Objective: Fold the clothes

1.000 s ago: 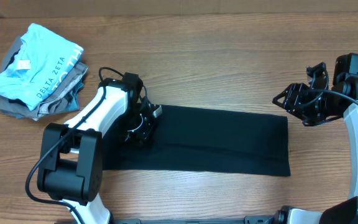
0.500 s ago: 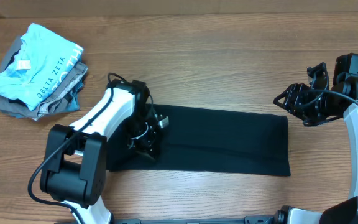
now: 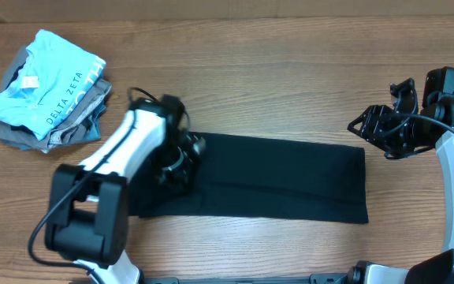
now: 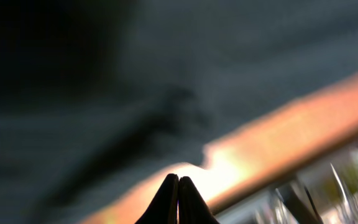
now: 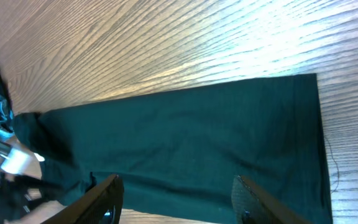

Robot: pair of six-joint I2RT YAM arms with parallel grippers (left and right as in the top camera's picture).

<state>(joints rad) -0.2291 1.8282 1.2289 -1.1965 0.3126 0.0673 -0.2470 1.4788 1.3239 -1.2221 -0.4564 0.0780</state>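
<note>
Since half a second ago the left gripper [image 3: 184, 160] has drawn back toward the left end of the black garment [image 3: 282, 180]; the right gripper [image 3: 371, 126] is unchanged. Left fingertips [image 4: 169, 202] are pressed together, with no cloth visible between them in the blur. Right jaws stand apart off the garment's right edge, probably awaiting a corner. The garment lies flat, mid-table [image 3: 290, 71]. Count: one black garment, one folded pile [image 3: 50, 91] of at least two pieces.

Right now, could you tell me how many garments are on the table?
3 that I can see: a black garment spread flat mid-table, and at the far left corner a light blue shirt lying on a grey garment. More may hide beneath those two.
</note>
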